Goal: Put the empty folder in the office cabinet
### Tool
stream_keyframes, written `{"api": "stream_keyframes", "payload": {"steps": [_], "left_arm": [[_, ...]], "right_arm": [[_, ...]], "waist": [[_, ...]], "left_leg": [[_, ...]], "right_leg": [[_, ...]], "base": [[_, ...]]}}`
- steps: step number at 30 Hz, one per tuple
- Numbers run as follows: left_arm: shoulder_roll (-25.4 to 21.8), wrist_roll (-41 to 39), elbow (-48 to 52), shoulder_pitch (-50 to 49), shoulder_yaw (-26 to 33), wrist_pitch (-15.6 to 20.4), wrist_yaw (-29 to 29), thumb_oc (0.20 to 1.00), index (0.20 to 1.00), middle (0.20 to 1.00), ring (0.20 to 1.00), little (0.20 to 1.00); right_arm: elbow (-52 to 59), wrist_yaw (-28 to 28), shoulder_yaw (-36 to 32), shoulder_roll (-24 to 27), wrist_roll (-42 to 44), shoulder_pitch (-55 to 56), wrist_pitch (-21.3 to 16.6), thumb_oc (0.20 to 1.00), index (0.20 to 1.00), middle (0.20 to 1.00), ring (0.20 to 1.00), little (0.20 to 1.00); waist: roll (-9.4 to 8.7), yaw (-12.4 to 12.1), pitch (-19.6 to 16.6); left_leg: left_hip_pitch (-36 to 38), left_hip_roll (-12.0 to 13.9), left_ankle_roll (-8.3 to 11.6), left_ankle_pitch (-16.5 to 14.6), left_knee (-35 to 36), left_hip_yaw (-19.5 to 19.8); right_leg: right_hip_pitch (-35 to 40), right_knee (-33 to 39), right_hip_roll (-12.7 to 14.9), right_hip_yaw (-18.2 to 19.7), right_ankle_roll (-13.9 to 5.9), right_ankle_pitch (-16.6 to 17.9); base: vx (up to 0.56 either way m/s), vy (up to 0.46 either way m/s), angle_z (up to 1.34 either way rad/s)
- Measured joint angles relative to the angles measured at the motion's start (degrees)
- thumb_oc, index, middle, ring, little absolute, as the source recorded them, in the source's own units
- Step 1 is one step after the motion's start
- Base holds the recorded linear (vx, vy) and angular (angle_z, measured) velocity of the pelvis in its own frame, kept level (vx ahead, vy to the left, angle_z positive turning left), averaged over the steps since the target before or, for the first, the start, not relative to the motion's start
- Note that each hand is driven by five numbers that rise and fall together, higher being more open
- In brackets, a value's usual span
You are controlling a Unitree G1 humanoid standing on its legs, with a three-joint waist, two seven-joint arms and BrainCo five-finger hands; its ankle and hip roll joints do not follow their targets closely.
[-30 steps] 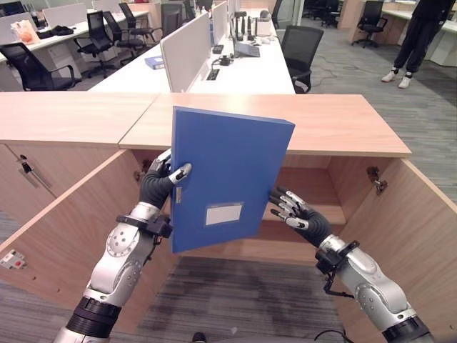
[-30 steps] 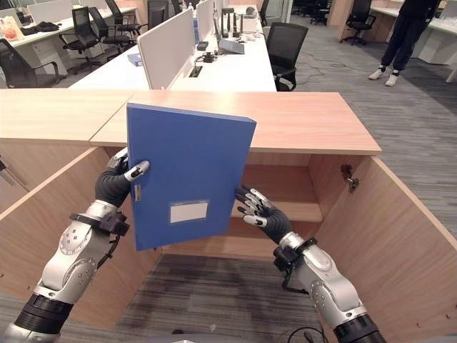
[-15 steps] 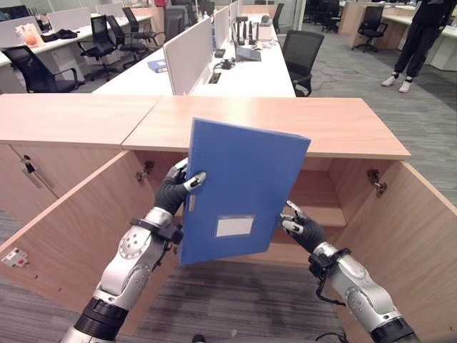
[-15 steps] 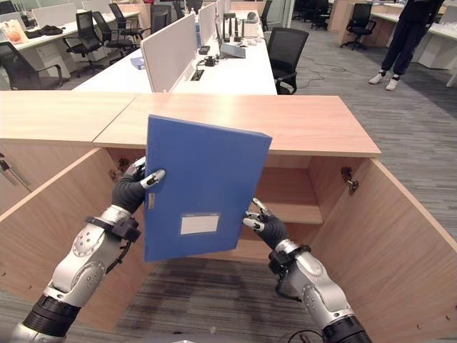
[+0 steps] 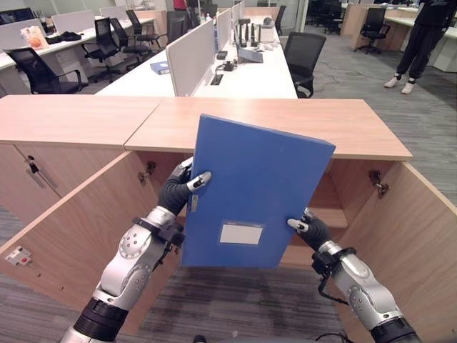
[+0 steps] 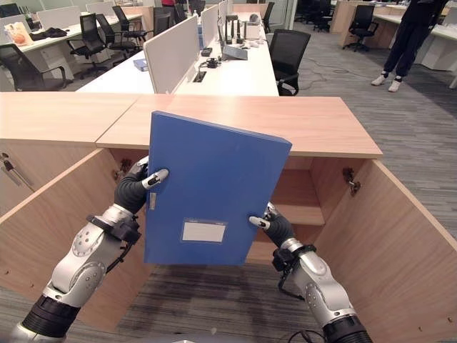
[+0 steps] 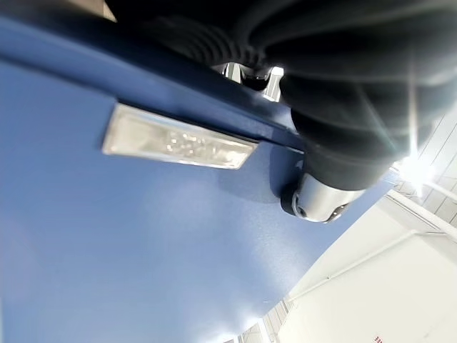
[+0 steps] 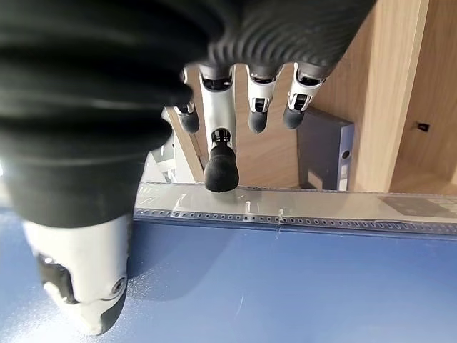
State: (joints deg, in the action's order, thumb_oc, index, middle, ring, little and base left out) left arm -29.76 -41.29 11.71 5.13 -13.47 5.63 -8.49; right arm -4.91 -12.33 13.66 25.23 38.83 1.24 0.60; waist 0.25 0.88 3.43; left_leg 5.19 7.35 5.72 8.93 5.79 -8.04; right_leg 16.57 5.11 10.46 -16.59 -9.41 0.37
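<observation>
The blue folder [image 5: 250, 193] with a white label stands upright and slightly tilted in the air before the open office cabinet [image 5: 343, 121]. My left hand [image 5: 175, 194] is shut on its left spine edge, thumb across the front. My right hand [image 5: 314, 232] is open around its lower right edge, thumb on the front face and fingers [image 8: 218, 153] behind. The folder [image 8: 285, 286] covers most of the cabinet's opening. In the left wrist view the folder [image 7: 107, 250] lies right against the hand's dark cover [image 7: 343, 86].
The cabinet's doors swing wide, one at the left [image 5: 71, 221] and one at the right [image 5: 421, 229]. A wooden shelf [image 5: 335, 214] shows inside. Office desks, dividers and chairs [image 5: 303, 53] stand beyond. A person [image 5: 421, 43] stands far back at the right.
The folder has shifted right and tilted further clockwise. My right hand has gone from open beside the folder to open around its lower right edge. The view has shifted slightly.
</observation>
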Motion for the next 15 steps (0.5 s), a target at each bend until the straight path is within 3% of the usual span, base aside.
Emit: {"api": "stream_keyframes", "payload": {"steps": [15], "left_arm": [[3.0, -2.4, -0.7, 0.0, -0.3, -0.4, 1.3, 0.200, 0.200, 0.200, 0.200, 0.200]], "right_arm": [[0.0, 1.1, 1.5, -1.5, 0.6, -2.6, 0.0, 1.000, 1.000, 1.000, 1.000, 1.000]], "waist": [[0.09, 0.0, -0.2]], "left_leg": [[0.0, 0.0, 0.11, 0.1, 0.0, 0.1]], "right_leg": [[0.0, 0.0, 0.0, 0.0, 0.00, 0.0]], "base": [[0.00, 0.000, 0.00]]}}
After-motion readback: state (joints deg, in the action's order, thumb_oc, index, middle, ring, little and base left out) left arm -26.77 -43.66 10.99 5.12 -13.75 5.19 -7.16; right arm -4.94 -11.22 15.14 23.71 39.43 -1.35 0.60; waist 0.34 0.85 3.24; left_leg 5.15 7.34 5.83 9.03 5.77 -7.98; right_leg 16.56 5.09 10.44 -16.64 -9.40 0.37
